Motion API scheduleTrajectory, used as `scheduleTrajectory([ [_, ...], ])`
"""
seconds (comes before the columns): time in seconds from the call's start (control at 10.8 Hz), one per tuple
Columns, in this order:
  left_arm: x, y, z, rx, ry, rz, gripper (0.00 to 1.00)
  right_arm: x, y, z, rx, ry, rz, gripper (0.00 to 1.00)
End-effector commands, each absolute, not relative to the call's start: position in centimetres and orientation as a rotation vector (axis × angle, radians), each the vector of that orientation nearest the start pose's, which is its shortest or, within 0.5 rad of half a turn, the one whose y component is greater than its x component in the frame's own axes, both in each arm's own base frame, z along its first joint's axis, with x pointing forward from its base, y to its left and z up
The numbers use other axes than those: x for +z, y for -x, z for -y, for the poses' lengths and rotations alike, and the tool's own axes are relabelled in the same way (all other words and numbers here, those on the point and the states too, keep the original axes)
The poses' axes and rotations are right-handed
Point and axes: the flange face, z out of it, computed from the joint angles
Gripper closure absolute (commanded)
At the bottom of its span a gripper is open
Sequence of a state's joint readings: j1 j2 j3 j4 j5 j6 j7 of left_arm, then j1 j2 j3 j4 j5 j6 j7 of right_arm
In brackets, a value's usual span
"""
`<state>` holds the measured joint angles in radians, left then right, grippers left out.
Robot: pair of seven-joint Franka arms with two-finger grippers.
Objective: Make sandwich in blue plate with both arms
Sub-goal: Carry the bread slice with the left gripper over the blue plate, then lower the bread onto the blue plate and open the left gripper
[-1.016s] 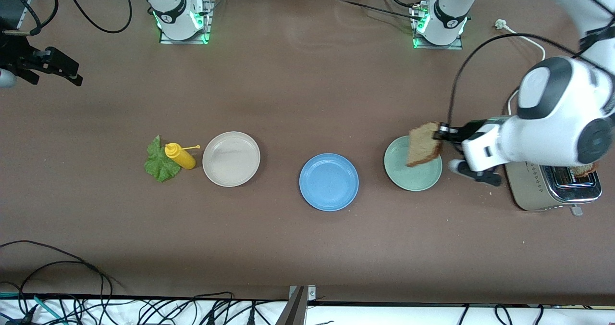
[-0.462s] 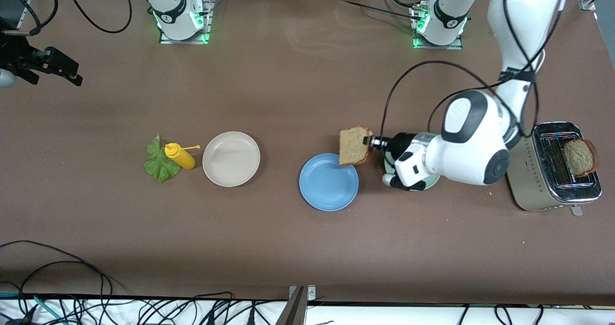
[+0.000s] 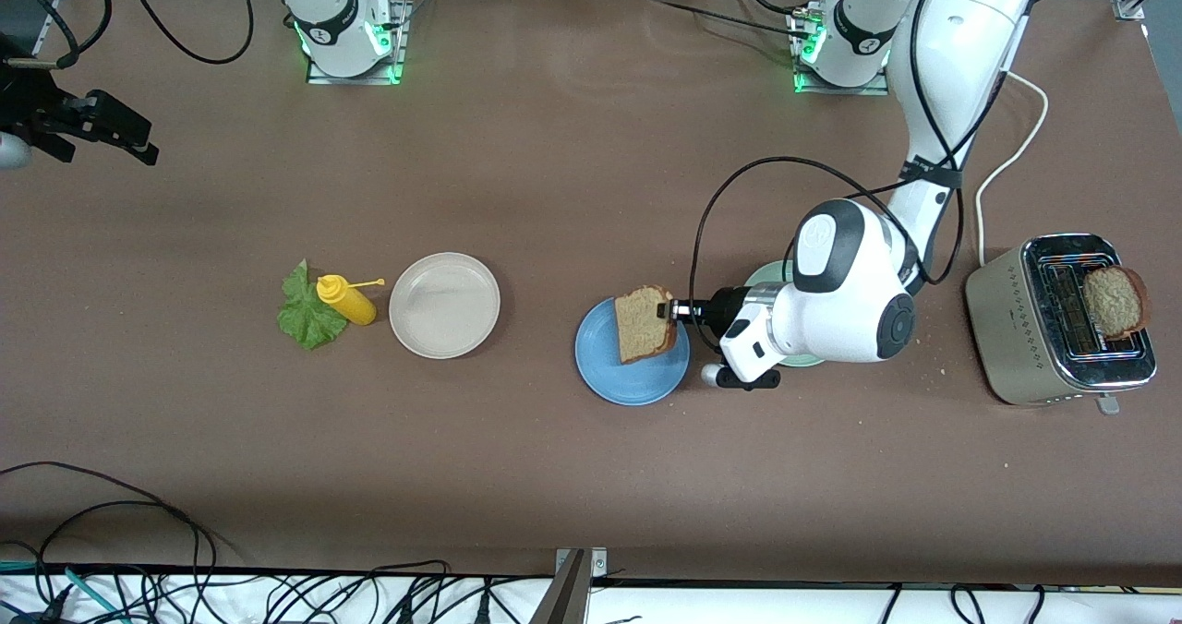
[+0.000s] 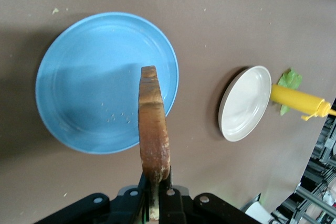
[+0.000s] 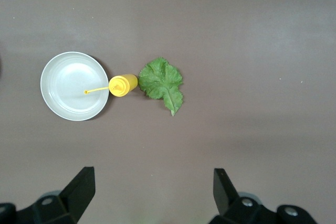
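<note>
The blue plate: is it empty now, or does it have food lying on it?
Empty: the blue plate shows only crumbs; the bread slice hangs over it on edge.

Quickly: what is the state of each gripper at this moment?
Left gripper: shut on the bread slice, over the blue plate.
Right gripper: open, holding nothing, waiting high over the bare table.
</note>
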<state>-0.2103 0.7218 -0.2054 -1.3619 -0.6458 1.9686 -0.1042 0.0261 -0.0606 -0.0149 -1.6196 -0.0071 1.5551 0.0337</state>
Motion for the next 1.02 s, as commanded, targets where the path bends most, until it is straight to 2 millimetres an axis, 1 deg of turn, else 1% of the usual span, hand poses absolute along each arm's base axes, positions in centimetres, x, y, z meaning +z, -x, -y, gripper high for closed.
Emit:
scheduleTrajectory([
  [0.0,29.9,-66.9,32.2,-0.3,-2.427,-0.066,1.0,63.8,-53.3,-0.3,0.01,3.136,-0.036,0.0],
  [0.18,28.2,-66.9,33.4,-0.265,-2.436,-0.078,1.0,63.8,-53.3,-0.3,0.01,3.136,-0.036,0.0],
  [0.28,27.9,-66.6,34.0,-0.261,-2.439,-0.076,1.0,63.8,-53.3,-0.3,0.01,3.136,-0.036,0.0],
  [0.37,27.4,-66.6,34.1,-0.267,-2.441,-0.072,1.0,63.8,-53.3,-0.3,0.01,3.136,-0.038,0.0],
  [0.65,27.1,-66.4,34.1,-0.274,-2.444,-0.073,1.0,63.7,-53.2,-0.3,0.015,3.136,-0.038,0.0],
  [0.83,26.7,-66.7,33.3,-0.27,-2.446,-0.072,0.68,63.7,-53.2,-0.3,0.015,3.136,-0.038,0.0],
  [0.92,26.6,-66.8,33.0,-0.266,-2.451,-0.066,0.01,63.7,-53.2,-0.2,0.019,3.136,-0.041,0.0],
])
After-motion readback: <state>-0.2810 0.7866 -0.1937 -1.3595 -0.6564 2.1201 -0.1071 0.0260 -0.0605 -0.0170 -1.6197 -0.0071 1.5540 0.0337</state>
